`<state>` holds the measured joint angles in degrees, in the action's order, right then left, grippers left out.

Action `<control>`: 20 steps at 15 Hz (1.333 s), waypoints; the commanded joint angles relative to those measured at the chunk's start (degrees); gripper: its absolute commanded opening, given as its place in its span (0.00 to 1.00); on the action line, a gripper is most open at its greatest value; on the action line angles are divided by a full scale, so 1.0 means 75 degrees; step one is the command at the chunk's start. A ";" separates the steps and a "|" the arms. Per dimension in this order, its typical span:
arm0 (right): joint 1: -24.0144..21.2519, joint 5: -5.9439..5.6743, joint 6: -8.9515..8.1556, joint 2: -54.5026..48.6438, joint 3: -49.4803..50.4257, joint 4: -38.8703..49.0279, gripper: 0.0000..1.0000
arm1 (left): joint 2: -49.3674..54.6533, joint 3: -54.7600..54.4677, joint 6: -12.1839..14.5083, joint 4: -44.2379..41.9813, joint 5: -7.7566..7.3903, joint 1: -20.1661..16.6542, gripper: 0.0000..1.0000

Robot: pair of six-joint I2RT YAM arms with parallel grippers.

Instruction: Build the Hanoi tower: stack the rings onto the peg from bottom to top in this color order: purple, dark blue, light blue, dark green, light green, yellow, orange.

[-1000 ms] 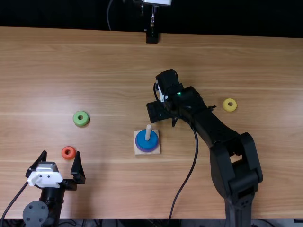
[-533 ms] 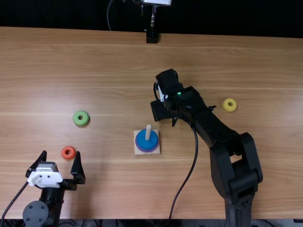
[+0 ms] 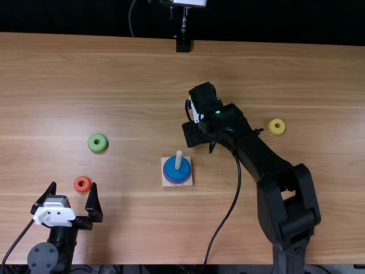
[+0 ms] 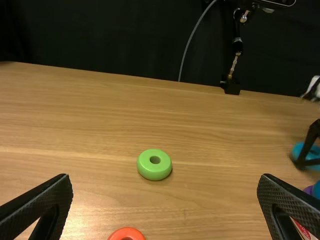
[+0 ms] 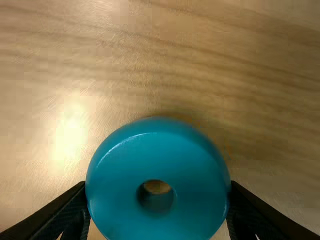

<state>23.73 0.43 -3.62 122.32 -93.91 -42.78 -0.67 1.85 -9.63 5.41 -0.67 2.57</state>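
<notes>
Light blue ring (image 5: 195, 170): in your right gripper (image 3: 195, 135), fingers brought in against opposite sides of it, parted only by the ring's width. Wood shows through its hole. Top view puts that gripper just past the peg base, a little to its right; you can't read the ring's height above the table.

Base (image 3: 166, 182) sits flat, wooden peg (image 3: 178, 158) upright in it. Purple ring (image 3: 176, 182) on the bottom, dark blue ring (image 3: 185, 171) over it; peg top pokes out, open to you.

Near the stack: your right arm (image 3: 256, 149) slants across the table, between peg and yellow ring (image 3: 273, 131). Its black cable (image 3: 229, 214) loops down on the right side of the base, apart from it.

Left side: light green ring (image 3: 93, 147) lies flat, well apart from the base. Orange ring (image 3: 82, 189) is nearer you, by the tips of your left gripper (image 3: 73, 186). Those fingers stand wide apart, nothing gripped.

Far edge: small black stand (image 3: 183, 44).
</notes>
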 commanded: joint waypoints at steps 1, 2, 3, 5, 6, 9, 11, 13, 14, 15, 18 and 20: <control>-0.0011 -0.0001 0.0384 -0.0794 -0.0510 -0.0350 0.00 | 0.0089 -0.0246 0.0060 0.0010 -0.0122 -0.0049 1.00; 0.0001 -0.0001 0.0398 -0.0923 -0.0592 -0.0730 0.00 | 0.0089 -0.0246 0.0060 0.0010 -0.0122 -0.0049 1.00; 0.0001 -0.0001 0.0412 -0.1181 -0.0639 -0.0997 0.00 | 0.0089 -0.0246 0.0060 0.0010 -0.0122 -0.0049 1.00; 0.0012 -0.0001 0.0595 -0.1814 -0.0674 -0.1405 0.00 | 0.0089 -0.0246 0.0060 0.0010 -0.0122 -0.0049 1.00; 0.0024 -0.0001 0.0764 -0.1989 -0.0803 -0.1630 0.00 | 0.0089 -0.0246 0.0060 0.0010 -0.0122 -0.0049 1.00; 0.0036 0.0013 0.0806 -0.2142 -0.1518 -0.2741 0.00 | 0.0089 -0.0246 0.0060 0.0010 -0.0122 -0.0049 1.00; 0.0153 0.0013 0.0806 -0.2189 -0.1799 -0.3149 0.00 | 0.0089 -0.0246 0.0060 0.0010 -0.0122 -0.0049 1.00; 0.0399 0.0028 0.0792 -0.2493 -0.2092 -0.3515 0.00 | 0.0089 -0.0246 0.0060 0.0010 -0.0122 -0.0049 1.00; 0.0540 0.0070 0.0778 -0.2575 -0.2104 -0.3627 0.00 | 0.0089 -0.0246 0.0060 0.0010 -0.0122 -0.0049 1.00; 0.0774 0.0084 0.0764 -0.2634 -0.2104 -0.3641 0.00 | 0.0089 -0.0246 0.0060 0.0010 -0.0122 -0.0049 1.00; 0.1126 0.0098 0.0721 -0.2892 -0.2092 -0.3655 0.00 | 0.0089 -0.0246 0.0060 0.0010 -0.0122 -0.0049 1.00; 0.1407 0.0098 0.0693 -0.2927 -0.2057 -0.3754 0.00 | 0.0089 -0.0246 0.0060 0.0010 -0.0122 -0.0049 1.00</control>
<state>33.39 0.84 1.58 102.37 -108.05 -70.85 -0.67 1.85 -9.67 5.41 -0.69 2.57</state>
